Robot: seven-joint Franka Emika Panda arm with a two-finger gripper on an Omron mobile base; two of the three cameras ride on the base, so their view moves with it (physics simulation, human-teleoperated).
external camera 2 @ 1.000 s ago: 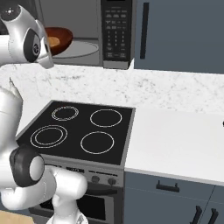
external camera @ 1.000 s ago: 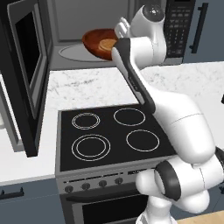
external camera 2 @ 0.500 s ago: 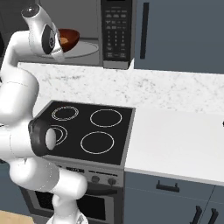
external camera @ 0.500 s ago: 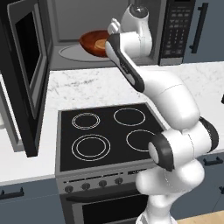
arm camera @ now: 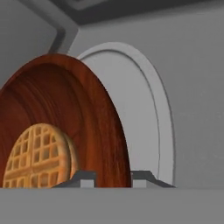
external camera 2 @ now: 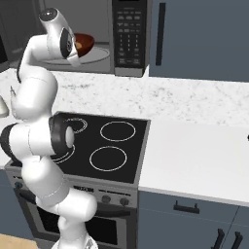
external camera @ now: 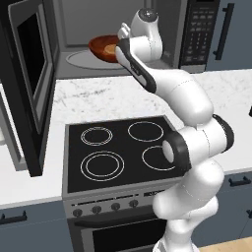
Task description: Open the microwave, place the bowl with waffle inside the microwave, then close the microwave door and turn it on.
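The microwave stands open, its door swung out to the left. My gripper is shut on the rim of the reddish-brown bowl, with one fingertip on each side of the rim. The golden waffle lies in the bowl. In the left base view the bowl hangs inside the grey cavity, just above the round glass turntable. My hand reaches in from the right. From the other side the bowl shows behind my wrist, left of the keypad.
The black four-ring stove lies below my arm, set in a white marble counter. The open door juts out over the counter's left end. Dark cabinet fronts stand to the right of the microwave.
My arm has stretched up and forward, and its elbow has swung round. The bowl has gone a little deeper and leftward into the cavity, over the turntable.
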